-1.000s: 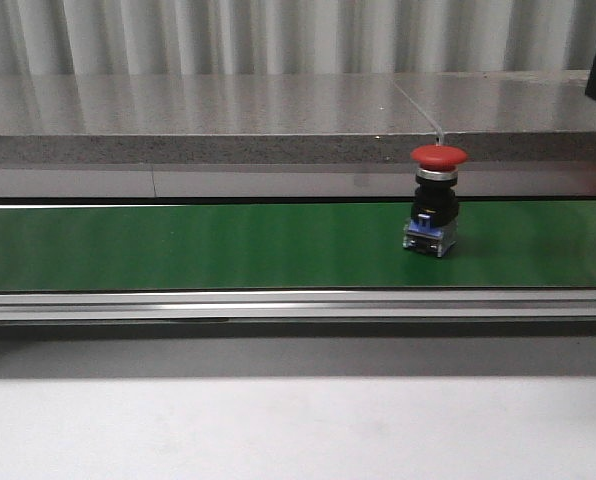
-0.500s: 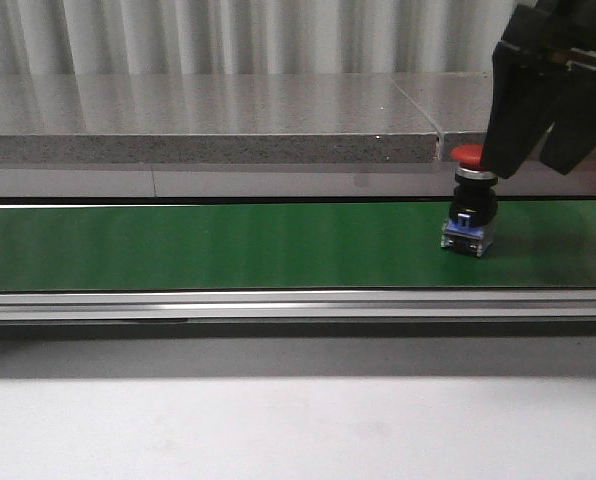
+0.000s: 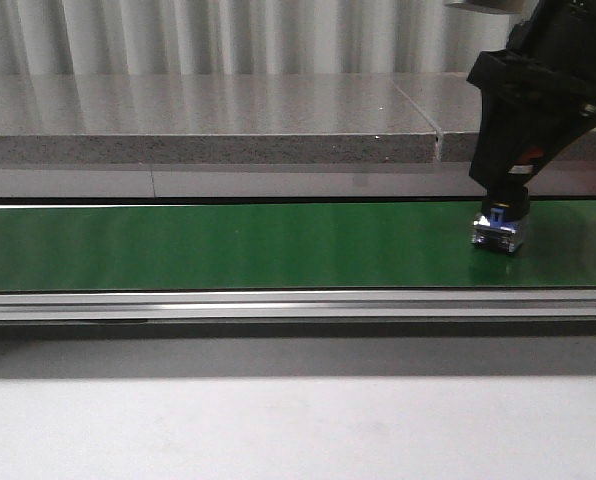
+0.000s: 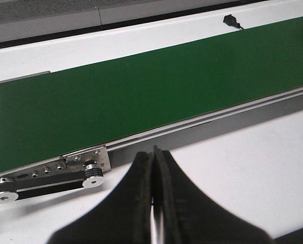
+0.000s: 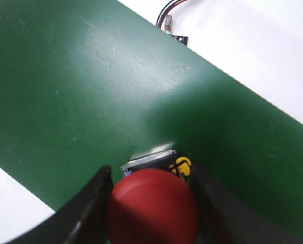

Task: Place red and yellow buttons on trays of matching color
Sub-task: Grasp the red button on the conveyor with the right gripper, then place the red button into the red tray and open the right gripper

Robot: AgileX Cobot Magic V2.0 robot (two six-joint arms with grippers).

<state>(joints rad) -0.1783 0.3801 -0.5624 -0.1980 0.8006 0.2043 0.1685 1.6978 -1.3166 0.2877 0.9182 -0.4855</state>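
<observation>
i have the right gripper jaws closed on the red button on the green belt. left gripper jaws closed, idle.

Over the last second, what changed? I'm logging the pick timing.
The red button rode the green belt rightward. The right claw came down over it; its fingers now flank the red cap. The left claw is shut off the belt.

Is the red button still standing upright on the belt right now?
Upright: the red button sits cap-up on its base on the green belt, between the right gripper fingers.
</observation>
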